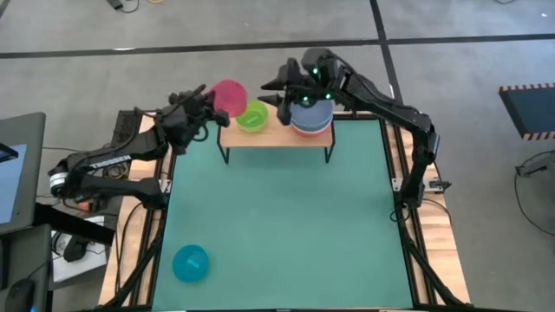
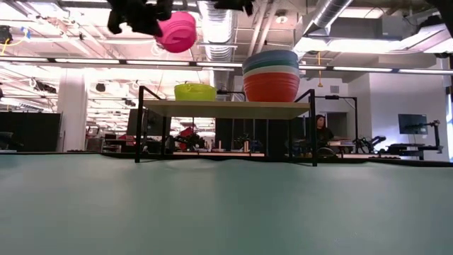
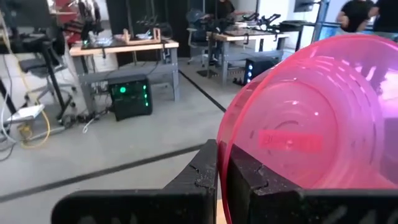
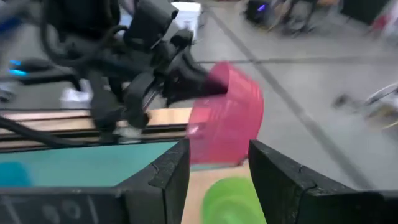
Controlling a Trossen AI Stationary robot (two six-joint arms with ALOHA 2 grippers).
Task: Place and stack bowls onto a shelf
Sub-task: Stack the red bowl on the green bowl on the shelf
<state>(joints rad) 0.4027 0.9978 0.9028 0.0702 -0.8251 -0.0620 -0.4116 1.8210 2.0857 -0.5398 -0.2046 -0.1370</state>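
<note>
High view: upper centre, the left gripper has its jaws clenched on the round pink plastic bowl; it should level the bowl over the lime-green plastic bowl on the light-wood shelf before releasing. The right gripper hovers, jaws released.

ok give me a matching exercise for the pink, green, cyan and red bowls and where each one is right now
Things:
1. pink bowl
2. green bowl
3. cyan bowl
4. red bowl

Places:
A. alone on the mat, far from the shelf
B. bottom of the stack on the shelf
C. held in the air by the left end effector
D. sitting singly on the shelf

Pairs: 1-C, 2-D, 3-A, 4-B
</note>
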